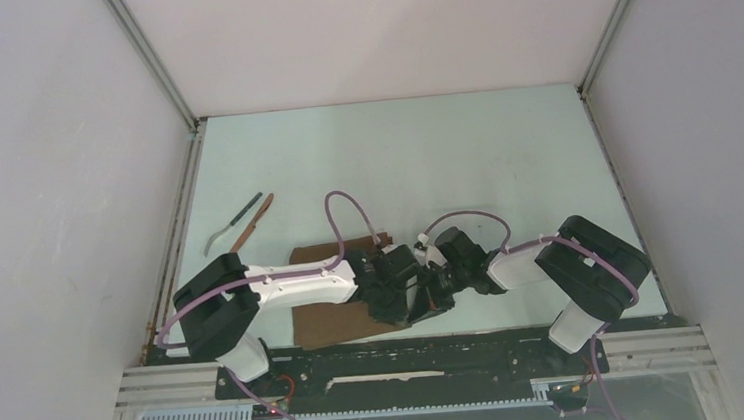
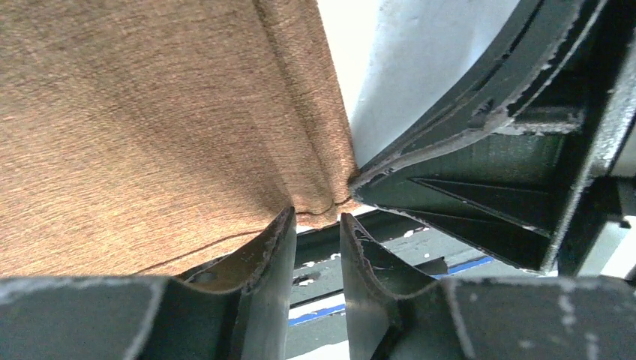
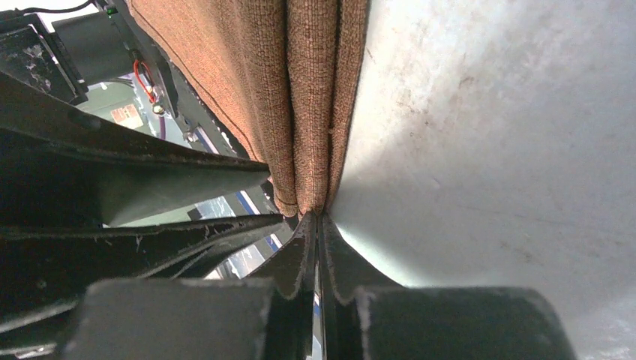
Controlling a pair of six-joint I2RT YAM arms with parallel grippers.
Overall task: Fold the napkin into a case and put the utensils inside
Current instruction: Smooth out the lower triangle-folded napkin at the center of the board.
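Observation:
The brown napkin point(image 1: 321, 319) lies near the table's front edge, partly under my left arm. Its folded layers fill the left wrist view point(image 2: 150, 112) and hang in ridges in the right wrist view point(image 3: 300, 112). Both grippers meet at its near right corner. My left gripper point(image 2: 316, 214) point(image 1: 407, 302) is open by a narrow gap, its left finger resting over the cloth and the corner just past its tips. My right gripper point(image 3: 315, 215) point(image 1: 435, 290) is pinched shut on the napkin's hemmed edge. The utensils, a fork point(image 1: 232, 224) and a reddish-brown knife point(image 1: 253, 219), lie apart at the far left.
White enclosure walls point(image 1: 66, 194) stand on three sides of the pale table point(image 1: 445, 164). The black mounting rail point(image 1: 410, 362) runs along the near edge. A finger of the right gripper point(image 2: 487, 150) crowds the left wrist view.

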